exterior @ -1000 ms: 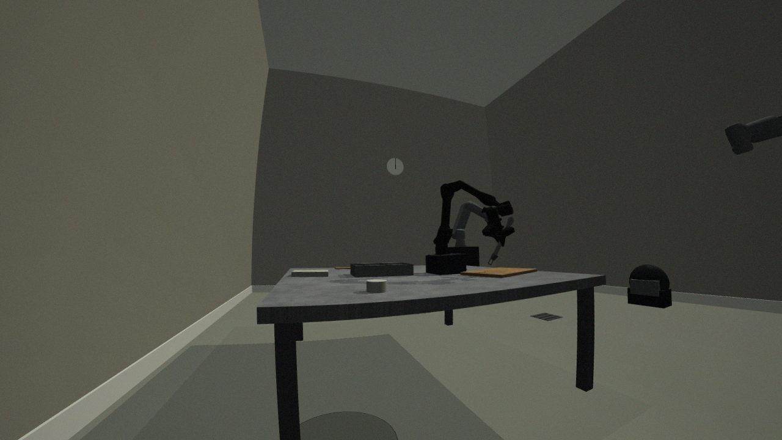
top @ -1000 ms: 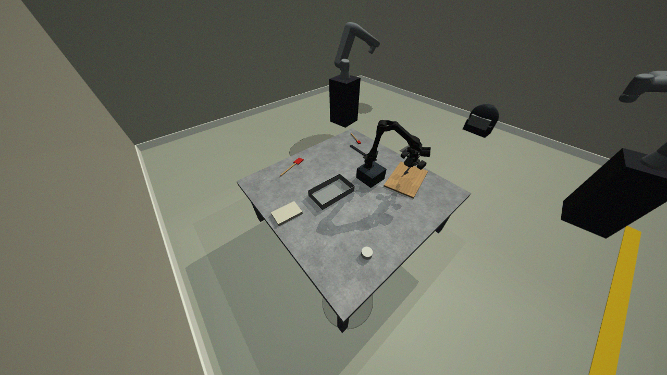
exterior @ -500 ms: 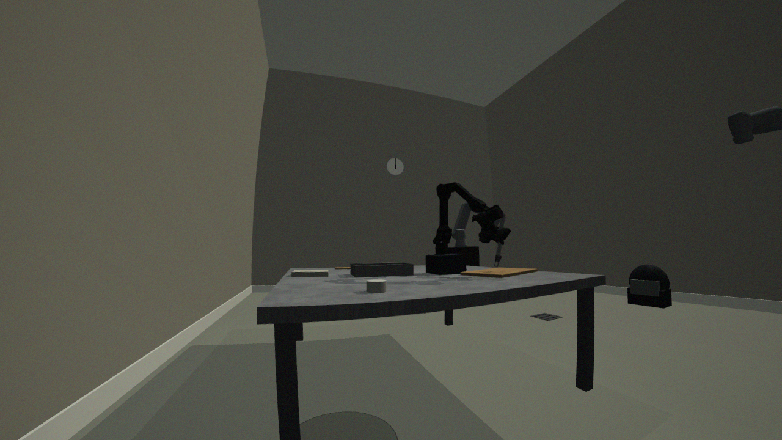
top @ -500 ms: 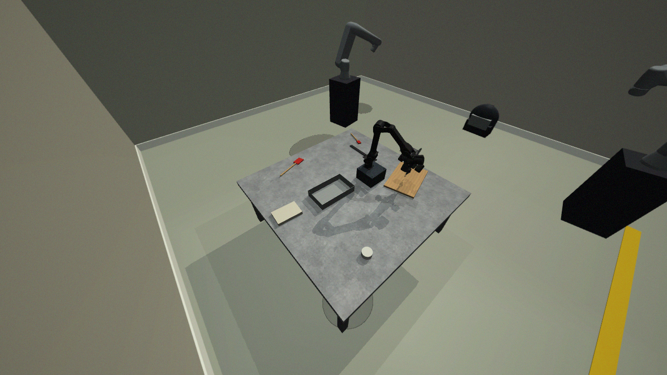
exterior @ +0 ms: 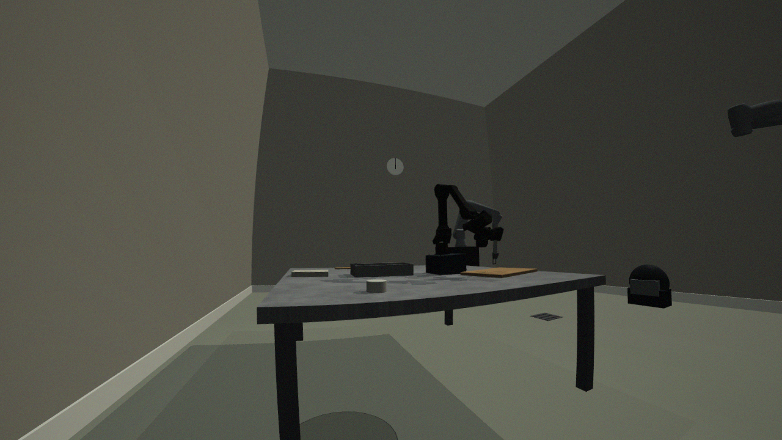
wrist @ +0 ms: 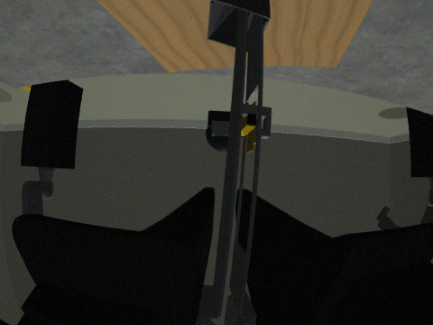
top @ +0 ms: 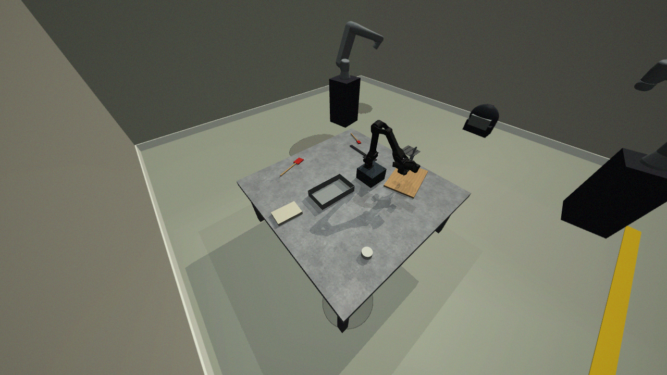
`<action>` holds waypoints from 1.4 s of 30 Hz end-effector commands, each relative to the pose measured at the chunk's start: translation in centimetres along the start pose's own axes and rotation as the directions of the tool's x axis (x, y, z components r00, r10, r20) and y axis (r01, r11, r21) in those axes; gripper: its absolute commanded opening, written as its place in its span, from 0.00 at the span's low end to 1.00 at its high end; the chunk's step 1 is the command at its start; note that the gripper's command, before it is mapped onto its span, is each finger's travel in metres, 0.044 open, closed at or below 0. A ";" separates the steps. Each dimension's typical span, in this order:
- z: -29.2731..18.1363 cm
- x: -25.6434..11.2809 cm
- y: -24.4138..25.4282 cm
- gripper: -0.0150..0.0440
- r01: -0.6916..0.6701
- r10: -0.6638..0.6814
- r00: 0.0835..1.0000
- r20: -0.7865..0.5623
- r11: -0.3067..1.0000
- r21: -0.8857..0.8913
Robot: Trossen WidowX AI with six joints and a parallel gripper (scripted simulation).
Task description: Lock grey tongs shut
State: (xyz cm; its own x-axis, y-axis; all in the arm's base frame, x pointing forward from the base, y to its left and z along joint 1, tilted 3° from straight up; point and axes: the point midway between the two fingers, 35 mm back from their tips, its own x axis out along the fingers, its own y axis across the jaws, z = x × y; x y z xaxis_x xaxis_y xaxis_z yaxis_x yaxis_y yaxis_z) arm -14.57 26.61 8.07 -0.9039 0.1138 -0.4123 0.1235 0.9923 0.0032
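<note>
My gripper [top: 409,165] [exterior: 496,234] [wrist: 225,198] is shut on the grey tongs [top: 413,153] [exterior: 495,249] [wrist: 239,68] and holds them in the air above the wooden board [top: 415,186] [exterior: 508,272] [wrist: 180,32]. The tongs stand close to upright. Their block-like end with a small loop points down, above the board, and their other end points up past the fingers. Their two arms lie close together, with a yellow part [wrist: 248,130] between them. Whether the lock has caught cannot be seen. The roasting tin [top: 339,196] [exterior: 381,269] has no tongs across it.
A cream block [top: 286,212] [exterior: 310,272] and a white round piece [top: 367,252] [exterior: 376,285] are on the grey table. Two red-headed tools [top: 298,161] [top: 358,141] lie towards the back. The arm's dark base stands between tin and board.
</note>
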 end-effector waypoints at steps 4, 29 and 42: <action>-0.3 -0.2 -0.2 0.00 -0.003 0.002 0.999 -0.035 1.000 -0.020; -0.3 -0.2 -0.2 0.00 -0.003 0.002 0.999 -0.035 1.000 -0.020; 0.0 1.0 0.3 0.00 0.021 -0.024 0.995 0.100 0.999 0.028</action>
State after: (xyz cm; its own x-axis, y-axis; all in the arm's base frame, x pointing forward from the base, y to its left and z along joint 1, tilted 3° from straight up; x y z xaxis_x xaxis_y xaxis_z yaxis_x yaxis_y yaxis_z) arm -14.79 26.51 7.74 -0.8918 0.1025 -0.4406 0.1184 0.9929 -0.0086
